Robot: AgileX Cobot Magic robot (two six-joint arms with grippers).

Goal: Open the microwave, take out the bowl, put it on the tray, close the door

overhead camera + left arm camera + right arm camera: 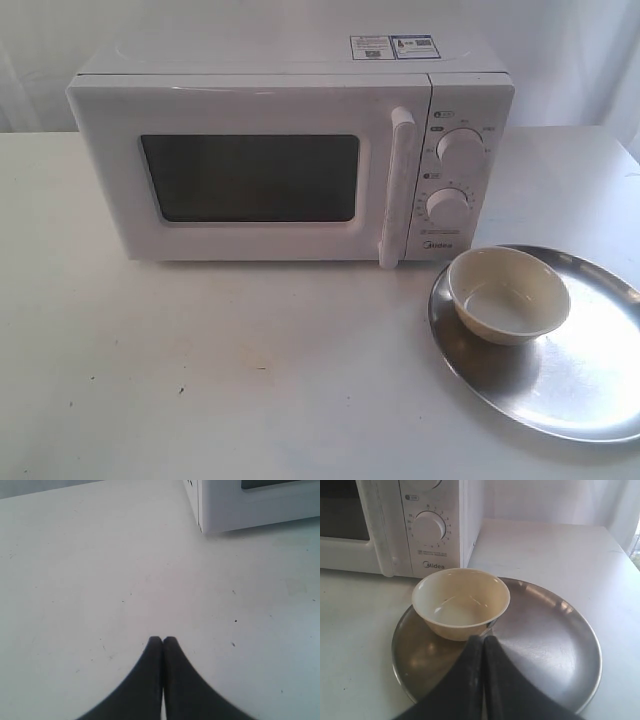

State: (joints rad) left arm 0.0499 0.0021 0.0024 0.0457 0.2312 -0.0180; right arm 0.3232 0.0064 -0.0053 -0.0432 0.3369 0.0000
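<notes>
The white Midea microwave (290, 160) stands at the back of the table with its door (250, 180) shut and the bar handle (397, 190) upright. To its right the cream-white bowl (508, 294) (461, 602) sits upright on the left part of the silver tray (580, 370) (545, 635). My right gripper (483, 639) is shut and empty, held up a little way back from the tray and the bowl. Over bare table my left gripper (162, 640) is shut and empty, with the microwave's lower corner (202, 525) some way ahead. Neither arm shows in the exterior view.
Two round dials (458, 150) (448, 205) sit on the microwave's right panel. The white table (200, 370) stretches in front of the microwave. The tray's right rim runs past the exterior view's edge.
</notes>
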